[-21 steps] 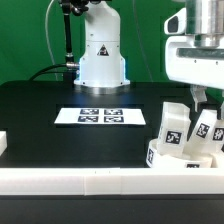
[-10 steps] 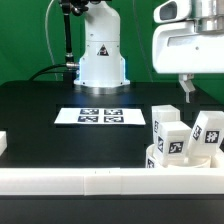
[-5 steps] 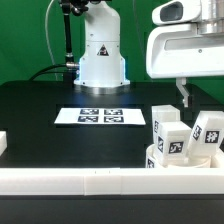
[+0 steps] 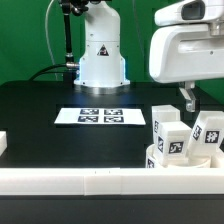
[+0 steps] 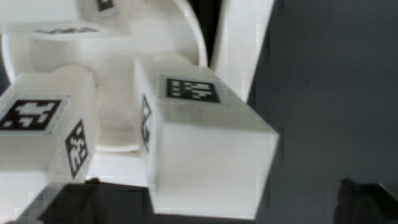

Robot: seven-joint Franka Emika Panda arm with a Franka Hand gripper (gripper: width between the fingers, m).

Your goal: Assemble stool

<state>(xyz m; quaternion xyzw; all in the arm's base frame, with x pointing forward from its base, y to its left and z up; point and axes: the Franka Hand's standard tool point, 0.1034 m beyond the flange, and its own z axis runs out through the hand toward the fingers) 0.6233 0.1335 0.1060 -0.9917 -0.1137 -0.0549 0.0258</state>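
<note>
The white stool seat disc (image 4: 163, 160) lies at the exterior view's right, just behind the border rail. Chunky white legs with black-and-white tags stand upright on it; three show clearly, two close together at the left and one at the right. My gripper (image 4: 187, 98) hangs just above and behind the legs, holding nothing. In the wrist view the gripper (image 5: 222, 198) is open. Its dark fingertips (image 5: 98, 203) stand wide apart on either side of the nearest leg (image 5: 199, 135), without touching it. Two more legs (image 5: 48, 125) stand beside it.
The marker board (image 4: 100, 116) lies flat mid-table. The long white border rail (image 4: 90, 181) runs along the front edge. The white robot base (image 4: 102, 52) stands at the back. A small white part (image 4: 3, 143) sits at the exterior view's left edge.
The gripper has let go of a leg and risen from the cluster. Over the last second it has risen slightly above the legs. The legs now stand upright.
</note>
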